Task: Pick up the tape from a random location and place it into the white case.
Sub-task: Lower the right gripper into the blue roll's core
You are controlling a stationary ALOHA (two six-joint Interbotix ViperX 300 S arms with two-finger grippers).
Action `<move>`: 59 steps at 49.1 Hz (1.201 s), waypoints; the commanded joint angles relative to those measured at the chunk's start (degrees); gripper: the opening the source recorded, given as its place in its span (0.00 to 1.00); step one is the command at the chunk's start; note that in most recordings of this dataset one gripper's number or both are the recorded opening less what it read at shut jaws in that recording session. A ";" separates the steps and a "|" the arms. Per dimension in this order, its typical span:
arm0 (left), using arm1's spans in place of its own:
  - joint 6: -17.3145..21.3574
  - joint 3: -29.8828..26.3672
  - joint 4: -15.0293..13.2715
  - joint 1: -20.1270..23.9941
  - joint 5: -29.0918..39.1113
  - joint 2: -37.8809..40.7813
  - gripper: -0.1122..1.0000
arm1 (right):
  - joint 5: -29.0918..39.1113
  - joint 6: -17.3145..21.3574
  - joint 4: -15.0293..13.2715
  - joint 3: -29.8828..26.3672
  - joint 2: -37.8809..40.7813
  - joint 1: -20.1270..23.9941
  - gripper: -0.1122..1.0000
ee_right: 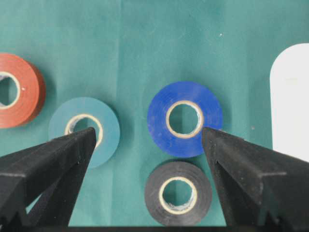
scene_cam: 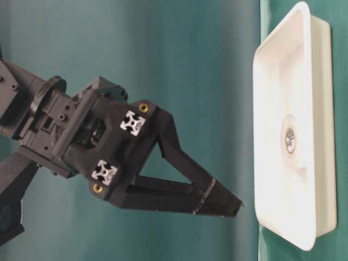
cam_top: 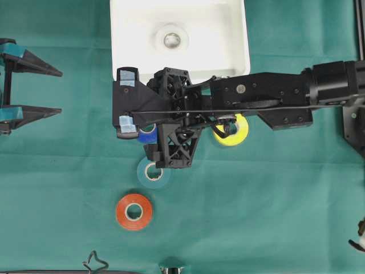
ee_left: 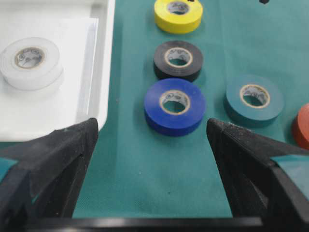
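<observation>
The white case [cam_top: 234, 51] lies at the back centre of the green cloth, with a white tape roll [cam_top: 171, 39] inside it. Loose tape rolls lie in front of it: yellow [cam_top: 235, 132], blue [cam_top: 147, 135], teal [cam_top: 153, 173] and orange [cam_top: 134, 211]. A black roll [ee_right: 178, 193] shows only in the wrist views. My right gripper [cam_top: 121, 101] reaches across the middle and hangs open above the blue roll [ee_right: 185, 118] and the black one, holding nothing. My left gripper [cam_top: 60, 92] stands open at the left edge, empty and well short of the blue roll [ee_left: 174, 106].
In the left wrist view the case rim [ee_left: 104, 72] runs along the left, with the yellow [ee_left: 178, 14], black [ee_left: 178, 60] and blue rolls in a row beside it. The right arm's body [cam_top: 274, 97] spans the right half of the cloth.
</observation>
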 commanded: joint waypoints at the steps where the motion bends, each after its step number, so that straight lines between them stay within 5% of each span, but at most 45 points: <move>1: -0.09 -0.53 -0.09 -0.09 -0.53 0.44 0.96 | -0.18 0.18 -0.09 -1.76 -0.97 0.00 0.93; 59: -0.09 -0.53 -0.09 -0.09 -0.44 0.44 0.96 | -0.70 1.05 -0.09 -1.49 4.22 -0.26 0.93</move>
